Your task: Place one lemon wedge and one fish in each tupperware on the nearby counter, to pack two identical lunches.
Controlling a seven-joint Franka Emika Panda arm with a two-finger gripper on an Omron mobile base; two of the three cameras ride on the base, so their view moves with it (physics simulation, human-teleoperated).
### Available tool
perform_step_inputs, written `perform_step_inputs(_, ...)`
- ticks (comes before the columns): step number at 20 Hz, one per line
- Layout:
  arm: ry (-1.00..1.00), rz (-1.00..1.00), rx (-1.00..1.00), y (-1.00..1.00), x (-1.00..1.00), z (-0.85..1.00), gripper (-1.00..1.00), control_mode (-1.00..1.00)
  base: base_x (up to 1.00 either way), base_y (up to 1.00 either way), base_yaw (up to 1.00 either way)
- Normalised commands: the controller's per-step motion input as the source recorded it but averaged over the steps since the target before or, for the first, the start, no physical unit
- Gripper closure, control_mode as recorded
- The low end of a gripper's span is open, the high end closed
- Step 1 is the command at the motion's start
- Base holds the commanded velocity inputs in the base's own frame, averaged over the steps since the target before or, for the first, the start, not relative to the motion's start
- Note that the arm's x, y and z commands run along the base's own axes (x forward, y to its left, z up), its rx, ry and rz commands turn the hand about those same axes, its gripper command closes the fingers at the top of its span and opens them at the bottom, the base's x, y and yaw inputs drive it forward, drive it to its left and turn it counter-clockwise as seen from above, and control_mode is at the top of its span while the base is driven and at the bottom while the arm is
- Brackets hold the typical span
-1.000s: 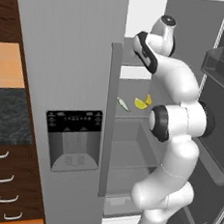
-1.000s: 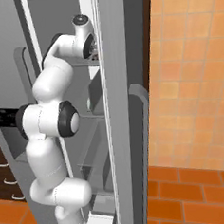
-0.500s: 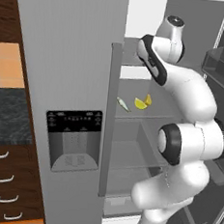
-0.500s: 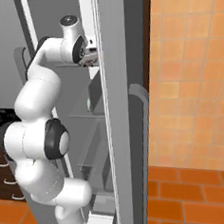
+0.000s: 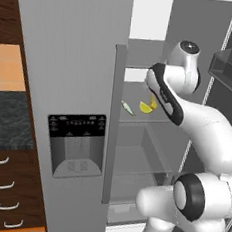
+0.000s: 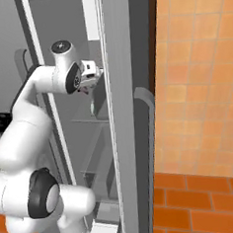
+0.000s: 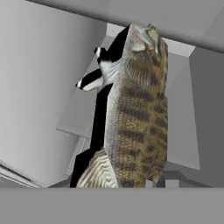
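The fish point(image 7: 138, 113) hangs right before the hand camera, lengthwise up the hand view — brown-barred and scaly, with a black-and-white fin sticking out to its left. Its lower end drops to the bottom edge where the fingertips would be, so whether the fingers are clamped on it or merely close around it cannot be told.

In the left base view the white arm point(image 5: 202, 131) rises from the lower right and bends into the open fridge point(image 5: 74, 43); its forearm crosses in front of the middle shelf point(image 5: 138, 119). On that shelf lie two yellow lemon wedges and a small pale fish point(image 5: 128, 108) just to their left. The fridge's closed left door carries a dark water dispenser panel point(image 5: 75, 145).

In the right base view the gripper point(image 6: 91, 76) sits beside the edge of the open right door point(image 6: 125, 113).

Farther left stands the counter point(image 5: 7, 120) — speckled black stone over brown drawers point(image 5: 2, 192).
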Motion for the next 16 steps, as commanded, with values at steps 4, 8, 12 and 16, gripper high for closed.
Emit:
perform_step_inputs(4,0.02,0.0,0.0,0.0,-1.0,-0.39,1.0,-1.0,0.0,0.0,0.0)
perform_step_inputs(8,0.0,0.0,0.0,0.0,-1.0,-0.44,1.0,-1.0,0.0,0.0,0.0)
perform_step_inputs(12,0.0,0.0,0.0,0.0,-0.25,-0.13,1.0,1.0,-0.75,0.0,0.0)
perform_step_inputs(16,0.0,0.0,0.0,0.0,0.0,0.0,1.0,1.0,-0.88,0.44,0.09)
